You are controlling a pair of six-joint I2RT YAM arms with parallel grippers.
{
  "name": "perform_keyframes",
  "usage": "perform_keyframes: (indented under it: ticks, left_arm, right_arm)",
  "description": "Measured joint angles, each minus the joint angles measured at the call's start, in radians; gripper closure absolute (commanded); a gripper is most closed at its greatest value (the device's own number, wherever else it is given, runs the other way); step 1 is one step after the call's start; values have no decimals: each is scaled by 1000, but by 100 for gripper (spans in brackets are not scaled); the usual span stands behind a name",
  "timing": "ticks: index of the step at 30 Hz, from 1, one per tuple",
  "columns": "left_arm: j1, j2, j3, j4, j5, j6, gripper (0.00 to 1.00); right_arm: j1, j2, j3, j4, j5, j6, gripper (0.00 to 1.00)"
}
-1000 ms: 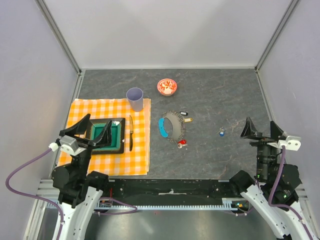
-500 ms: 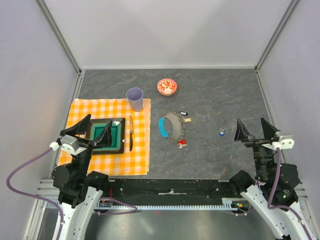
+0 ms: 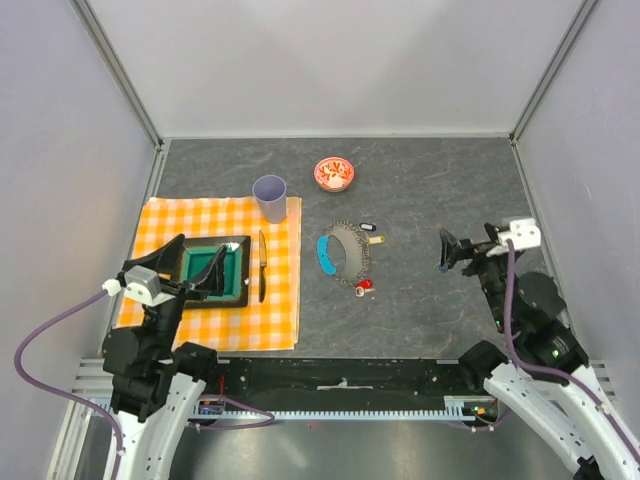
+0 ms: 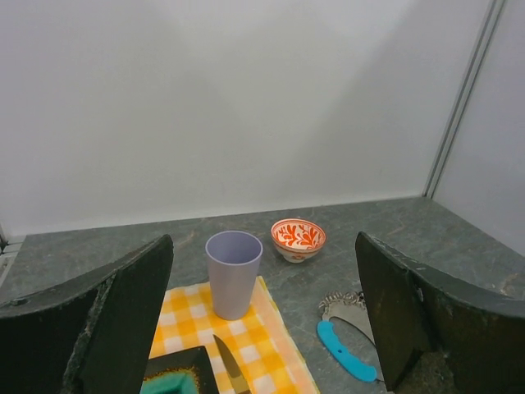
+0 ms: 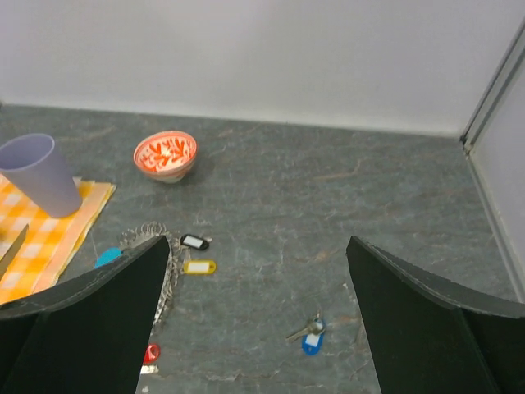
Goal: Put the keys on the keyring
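Observation:
The keyring [image 3: 352, 252], a grey chain loop with a blue crescent fob [image 3: 325, 255], lies mid-table; it also shows in the left wrist view [image 4: 344, 302] and the right wrist view [image 5: 146, 233]. Around it lie a black-and-white tagged key [image 5: 194, 241], a yellow tagged key [image 5: 199, 267] and a red-headed key [image 5: 150, 355]. A blue-tagged key [image 5: 311, 339] lies apart to the right, below my open, empty right gripper [image 3: 458, 250] [image 5: 256, 271]. My left gripper [image 3: 190, 265] [image 4: 262, 271] is open and empty above the tray.
A lilac cup [image 3: 270, 197] stands on the orange checked cloth [image 3: 280, 310] with a knife [image 3: 262, 265] and a black-rimmed green tray [image 3: 240, 245]. A red-and-white bowl [image 3: 334, 173] sits behind the keyring. Grey walls close the back and both sides.
My right gripper has swung forward and left from the right edge to above the blue-tagged key. The left arm has barely shifted. The keys and keyring have not moved.

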Motion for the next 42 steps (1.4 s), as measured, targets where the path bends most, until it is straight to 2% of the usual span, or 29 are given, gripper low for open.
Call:
perform_keyframes:
  ticks: [6, 11, 14, 22, 26, 30, 33, 35, 38, 42]
  left_arm:
    - [-1, 0, 16, -79, 4, -8, 3]
    - [-21, 0, 23, -114, 5, -14, 4]
    - [-38, 0, 31, -133, 8, -14, 4]
    - [-93, 0, 36, -153, 4, -14, 5]
    - [-99, 0, 36, -166, 3, -14, 5]
    - [-101, 0, 39, -178, 3, -14, 6]
    - [-103, 0, 40, -179, 0, -14, 6]
    - [-103, 0, 42, -182, -3, -14, 6]
    - [-106, 0, 42, -186, -5, -14, 6]
    - [-108, 0, 42, -188, -5, -14, 6]
  right_arm:
    - [0, 301, 116, -120, 65, 138, 2]
    - [0, 522, 132, -225, 146, 248, 2]
    - [-27, 635, 131, -257, 163, 303, 6]
    - [-299, 816, 45, -137, 61, 420, 27]
    - [-352, 885, 0, -59, 12, 455, 37]
    - [-399, 927, -25, 16, -38, 463, 50]
    - [-445, 968, -28, 55, -85, 452, 55]
    - [-463, 989, -29, 74, -114, 443, 65]
    - [-478, 1023, -29, 104, -152, 427, 68]
    - [-488, 1084, -29, 124, -195, 408, 68]
